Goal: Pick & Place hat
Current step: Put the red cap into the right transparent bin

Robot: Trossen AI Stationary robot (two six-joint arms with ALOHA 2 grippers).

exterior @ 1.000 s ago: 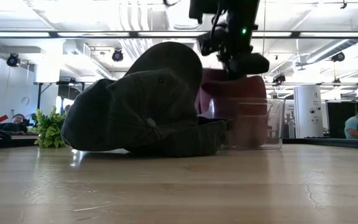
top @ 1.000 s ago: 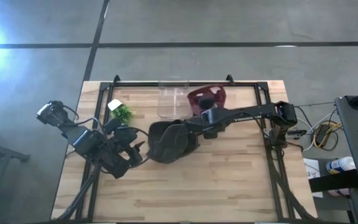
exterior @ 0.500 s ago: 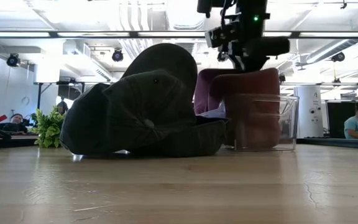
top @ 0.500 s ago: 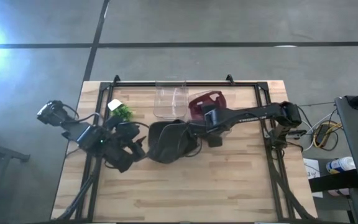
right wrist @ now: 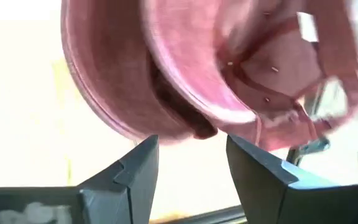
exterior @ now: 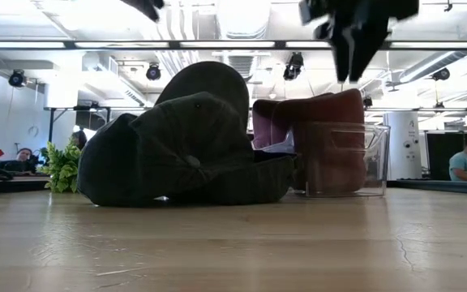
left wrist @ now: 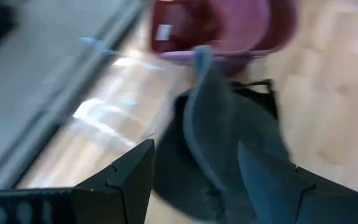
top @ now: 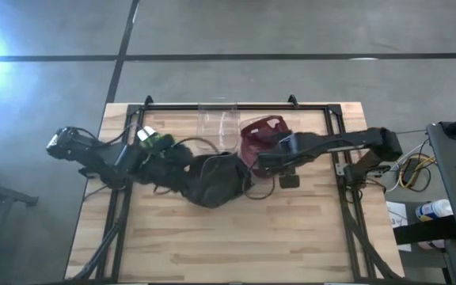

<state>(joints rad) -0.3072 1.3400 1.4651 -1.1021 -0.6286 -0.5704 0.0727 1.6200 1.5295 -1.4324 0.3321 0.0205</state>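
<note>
- High view: we see the dark hat (top: 212, 180) lying near the middle of the table (top: 236, 245), its long axis running roughly left to right. Our left gripper (top: 182, 172) is at its left edge, nearer to it than the right gripper (top: 264, 165), which sits at the hat's right end, just in front of the maroon hat (top: 260, 139). The clear container (top: 217, 127) stands behind the dark hat and looks empty; a small green plant (top: 150, 141) sits beside the left arm.
- Low view: the dark hat rests on the wood, crown up, in front of the maroon hat (exterior: 314, 134), with the clear container (exterior: 343, 158) at its right. The right gripper (exterior: 355, 32) hangs above them, clear of both.
- Left wrist view: our left fingers (left wrist: 129, 180) stand wide apart, empty, with the dark hat (left wrist: 229, 149) straight ahead between them.
- Right wrist view: the right fingers (right wrist: 135, 174) are spread, holding nothing; the maroon hat (right wrist: 210, 68) fills the view just beyond.
</note>
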